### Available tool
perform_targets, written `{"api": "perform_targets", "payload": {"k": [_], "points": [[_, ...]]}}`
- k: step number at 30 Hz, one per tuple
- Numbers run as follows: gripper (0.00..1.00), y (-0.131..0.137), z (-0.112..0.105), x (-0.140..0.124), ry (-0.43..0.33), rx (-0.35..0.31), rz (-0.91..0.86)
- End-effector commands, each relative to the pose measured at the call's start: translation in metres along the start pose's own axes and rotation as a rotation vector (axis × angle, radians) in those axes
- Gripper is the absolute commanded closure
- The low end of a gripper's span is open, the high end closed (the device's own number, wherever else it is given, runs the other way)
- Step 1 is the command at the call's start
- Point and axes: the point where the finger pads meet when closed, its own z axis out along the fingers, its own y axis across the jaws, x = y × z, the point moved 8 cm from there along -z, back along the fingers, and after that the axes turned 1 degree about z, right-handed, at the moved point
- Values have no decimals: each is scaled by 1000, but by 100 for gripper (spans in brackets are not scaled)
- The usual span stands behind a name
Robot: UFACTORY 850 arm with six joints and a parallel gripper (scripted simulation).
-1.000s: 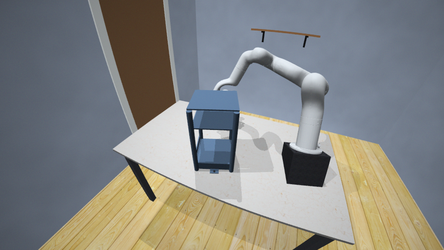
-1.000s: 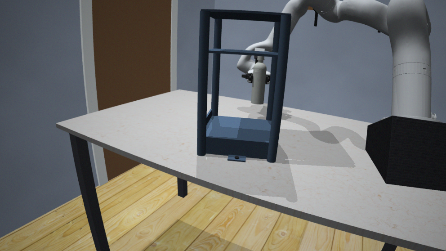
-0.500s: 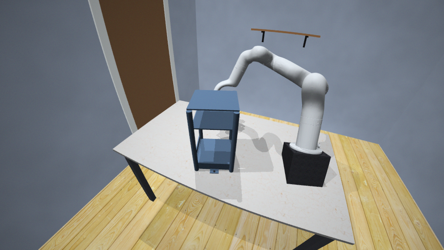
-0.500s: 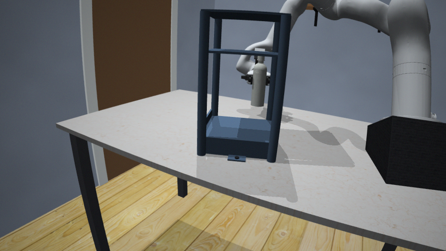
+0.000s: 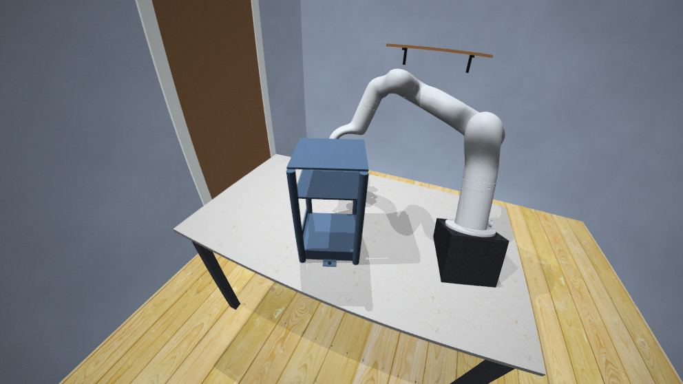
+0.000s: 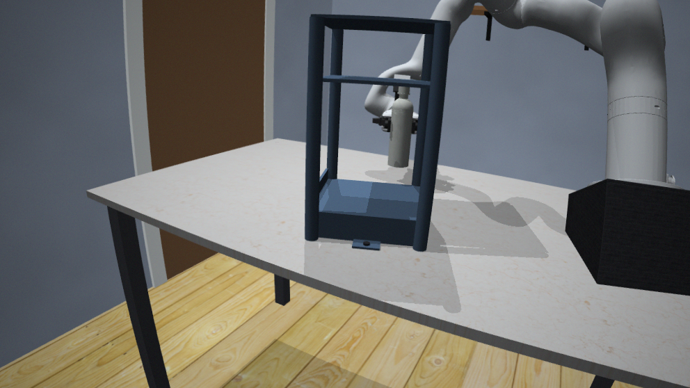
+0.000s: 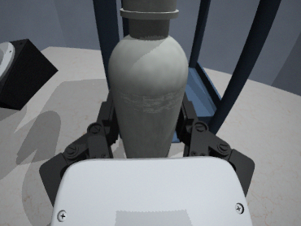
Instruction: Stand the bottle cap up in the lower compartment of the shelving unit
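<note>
The grey bottle (image 6: pixel 400 131) hangs upright, cap up, a little above the table behind the shelving unit (image 6: pixel 373 132). My gripper (image 6: pixel 396 123) is shut on the bottle's body at about mid height. In the wrist view the bottle (image 7: pixel 147 95) fills the middle between the black fingers of the gripper (image 7: pixel 147 138), with the dark blue posts of the shelving unit just beyond it. The lower compartment's blue floor (image 6: pixel 368 197) holds nothing. In the top view the shelving unit (image 5: pixel 328 198) hides the bottle and the gripper.
The black robot base (image 6: pixel 631 233) stands at the table's right. A small dark bracket (image 6: pixel 365 244) lies on the table at the unit's front. A door (image 5: pixel 210 85) and a wall shelf (image 5: pixel 438 50) are behind the table.
</note>
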Motion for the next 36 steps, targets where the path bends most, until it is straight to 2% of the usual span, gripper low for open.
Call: {"api": "perform_targets", "payload": {"k": [1,12,26,36], "points": [[100,0,2,1,-1,0,-1],[100,4,2,1,-1,0,-1],[100,41,2,2,-1,0,-1],[100,53,2,2,-1,0,-1]]}}
